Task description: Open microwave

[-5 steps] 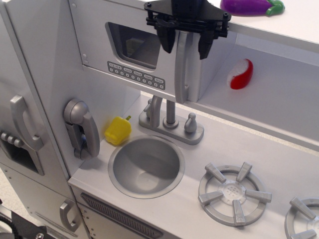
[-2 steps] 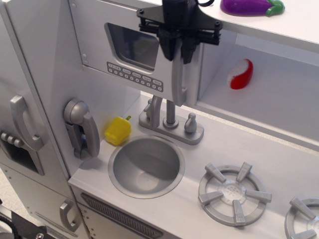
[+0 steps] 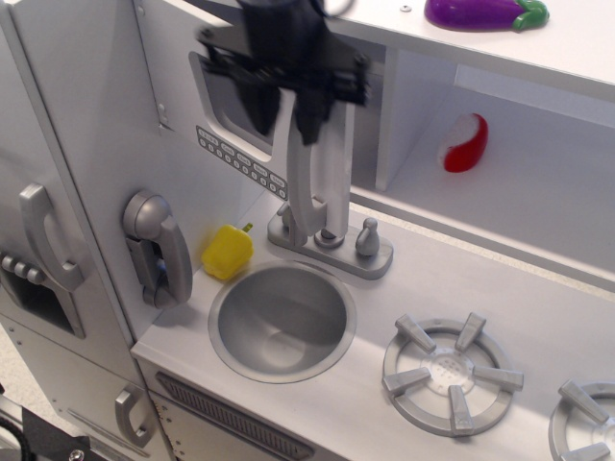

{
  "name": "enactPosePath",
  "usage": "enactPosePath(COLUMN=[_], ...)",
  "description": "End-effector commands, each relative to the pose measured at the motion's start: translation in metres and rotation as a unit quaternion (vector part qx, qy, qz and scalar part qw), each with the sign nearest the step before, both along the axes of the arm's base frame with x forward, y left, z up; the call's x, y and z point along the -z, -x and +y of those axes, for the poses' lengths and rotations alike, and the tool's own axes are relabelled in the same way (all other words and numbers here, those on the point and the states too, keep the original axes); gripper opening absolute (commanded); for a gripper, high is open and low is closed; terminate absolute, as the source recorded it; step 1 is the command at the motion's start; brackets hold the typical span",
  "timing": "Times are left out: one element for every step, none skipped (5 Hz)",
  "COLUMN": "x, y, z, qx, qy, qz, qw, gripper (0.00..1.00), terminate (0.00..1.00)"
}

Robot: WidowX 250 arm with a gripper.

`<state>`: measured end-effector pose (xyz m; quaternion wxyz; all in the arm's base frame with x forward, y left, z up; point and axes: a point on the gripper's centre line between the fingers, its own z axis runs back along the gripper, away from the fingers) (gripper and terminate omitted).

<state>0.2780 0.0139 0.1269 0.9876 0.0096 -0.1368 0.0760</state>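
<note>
Gripper (image 3: 288, 106) clamping on silver handle (image 3: 309, 173) of microwave (image 3: 245, 154), door standing ajar, swinging outward at counter's back left, above sink (image 3: 282, 320)

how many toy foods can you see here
3: a purple eggplant on the top shelf, a red-and-white piece in the open cubby right of the microwave, and a yellow piece left of the sink. More may be hidden inside the microwave.
</note>
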Motion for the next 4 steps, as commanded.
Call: enactPosePath(x=[-0.018,-0.009,-0.001,0.000], y=[0.038,0.032,0.014,-0.012], z=[-0.007,-0.041,-0.072,-0.094], qx=[0.038,0.051,0.060,0.067], qy=[-0.021,0.000,0.009,0.027], qz=[0.032,0.054,0.061,0.053], qw=[0.9985,0.9972,0.9963,0.9960], gripper=[1.00,1.00,1.00,1.00], terminate=[0.00,0.00,0.00,0.00])
